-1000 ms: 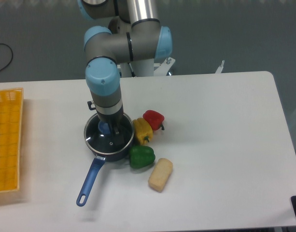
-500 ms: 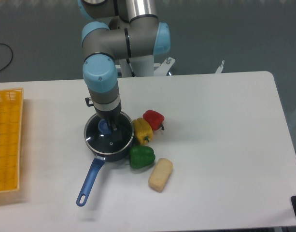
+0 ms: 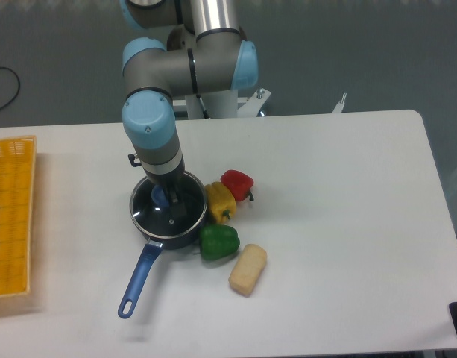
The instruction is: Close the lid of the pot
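Tool [image 3: 167, 197] stands over the lid's blue knob; it is open and does not pinch it.
Lid [image 3: 168, 209] sits level on the pot [image 3: 172, 237], so closing looks done.

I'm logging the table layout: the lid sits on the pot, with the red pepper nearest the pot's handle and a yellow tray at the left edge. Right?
Not quite. In the camera view it is the green pepper that lies nearest the pot's handle; the red pepper is farther back. The lid on the pot and the yellow tray at the left are right.
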`<state>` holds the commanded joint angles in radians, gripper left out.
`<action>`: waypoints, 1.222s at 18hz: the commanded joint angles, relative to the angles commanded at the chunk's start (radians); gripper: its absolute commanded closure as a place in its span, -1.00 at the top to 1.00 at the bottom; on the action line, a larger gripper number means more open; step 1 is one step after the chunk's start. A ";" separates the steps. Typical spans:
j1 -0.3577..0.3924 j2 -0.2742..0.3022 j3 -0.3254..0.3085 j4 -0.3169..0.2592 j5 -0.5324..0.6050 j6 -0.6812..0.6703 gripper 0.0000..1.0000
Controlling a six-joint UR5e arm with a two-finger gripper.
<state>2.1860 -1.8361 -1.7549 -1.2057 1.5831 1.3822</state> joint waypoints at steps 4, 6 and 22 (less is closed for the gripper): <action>-0.009 -0.018 0.008 0.005 0.000 -0.009 1.00; -0.014 -0.023 0.009 0.006 0.002 -0.011 1.00; -0.023 -0.040 0.011 0.005 0.011 -0.035 0.40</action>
<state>2.1629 -1.8761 -1.7441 -1.2011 1.5938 1.3469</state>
